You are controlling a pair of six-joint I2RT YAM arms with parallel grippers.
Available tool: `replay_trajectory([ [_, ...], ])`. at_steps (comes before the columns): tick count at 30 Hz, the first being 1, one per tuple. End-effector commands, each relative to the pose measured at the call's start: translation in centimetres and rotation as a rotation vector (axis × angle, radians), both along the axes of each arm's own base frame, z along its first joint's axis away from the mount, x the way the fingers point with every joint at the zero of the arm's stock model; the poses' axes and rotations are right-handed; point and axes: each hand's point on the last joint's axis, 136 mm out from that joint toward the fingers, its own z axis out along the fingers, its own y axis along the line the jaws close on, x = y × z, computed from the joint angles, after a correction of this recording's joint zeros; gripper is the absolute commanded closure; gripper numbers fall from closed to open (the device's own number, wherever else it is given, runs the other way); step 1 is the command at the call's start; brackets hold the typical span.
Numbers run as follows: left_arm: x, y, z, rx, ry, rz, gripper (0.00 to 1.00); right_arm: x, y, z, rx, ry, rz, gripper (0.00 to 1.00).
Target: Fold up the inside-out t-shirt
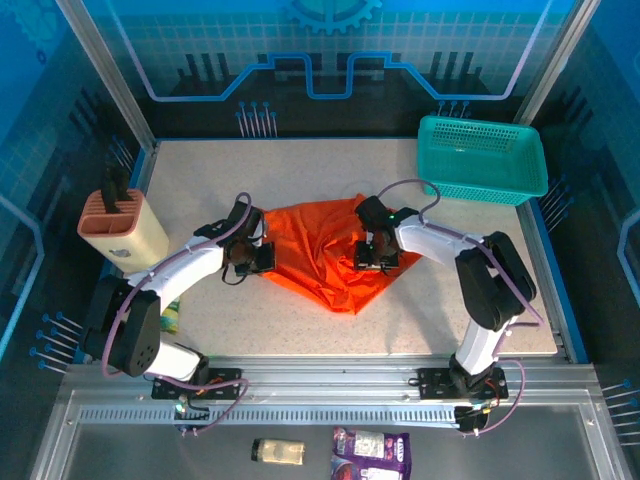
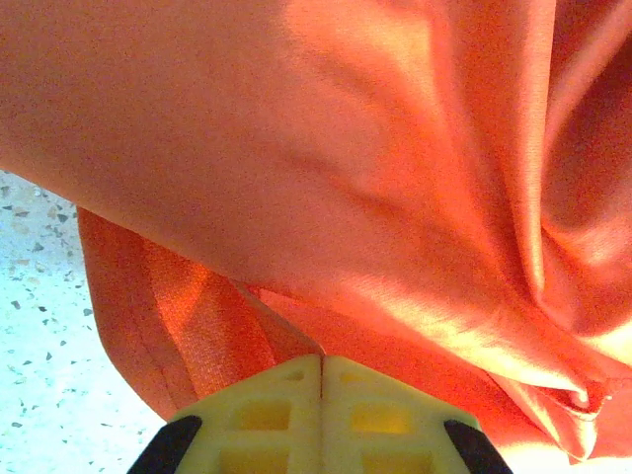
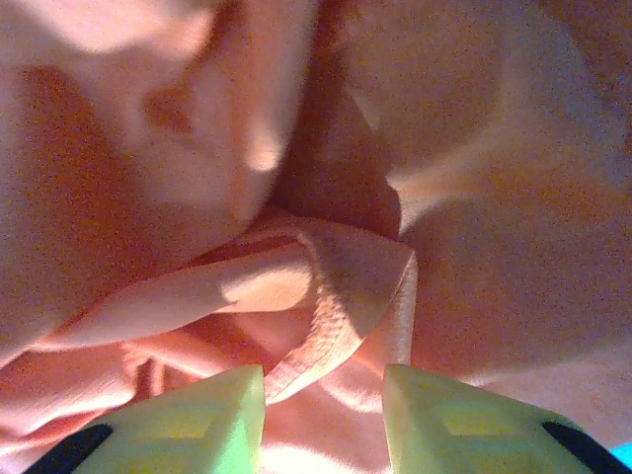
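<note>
The inside-out t-shirt (image 1: 320, 255) lies crumpled in the middle of the table, bright orange. My left gripper (image 1: 250, 258) is at its left edge; in the left wrist view the jaws are pressed together with a fold of the orange cloth (image 2: 296, 336) pinched at their tips (image 2: 322, 363). My right gripper (image 1: 375, 258) sits on the shirt's right side. In the right wrist view its jaws stand apart (image 3: 323, 390), with a stitched hem of the t-shirt (image 3: 336, 316) lying between and just beyond the tips, not clamped.
A teal mesh basket (image 1: 483, 160) stands at the back right corner. A beige holder (image 1: 123, 228) sits at the left edge. Speckled tabletop (image 1: 300, 175) shows behind and in front of the shirt. Small packets (image 1: 370, 452) lie below the near rail.
</note>
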Motion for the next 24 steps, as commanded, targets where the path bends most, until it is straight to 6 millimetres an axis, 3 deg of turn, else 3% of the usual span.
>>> replay_trajectory([
  [1,-0.1,-0.1,0.5,-0.031,-0.007,0.013,1.00,0.4,0.4,-0.7,-0.009,0.018,-0.023,0.63],
  [3,-0.1,0.0,0.7,-0.026,-0.013,0.013,1.00,0.7,0.5,-1.0,-0.011,0.014,-0.018,0.69],
  [6,0.1,0.3,1.1,-0.024,-0.026,0.018,1.00,1.5,0.6,-0.2,-0.013,-0.020,-0.008,0.86],
  [9,0.7,1.0,2.4,-0.039,-0.065,0.041,1.00,3.3,0.9,2.0,-0.001,-0.088,0.003,1.00],
  [12,2.1,2.4,4.9,-0.092,-0.129,0.086,1.00,6.0,1.2,5.3,0.028,-0.184,0.020,1.00],
  [15,4.2,4.3,9.1,-0.148,-0.225,0.127,1.00,9.7,2.1,9.4,0.082,-0.287,0.044,1.00],
  [18,6.2,6.4,14.5,-0.162,-0.339,0.157,1.00,13.7,2.8,14.3,0.115,-0.392,0.079,1.00],
  [21,7.4,8.3,20.8,-0.185,-0.480,0.185,1.00,17.2,3.7,19.8,0.154,-0.504,0.115,1.00],
  [24,7.2,10.0,27.7,-0.200,-0.646,0.204,1.00,19.7,5.1,25.7,0.225,-0.638,0.168,1.00],
])
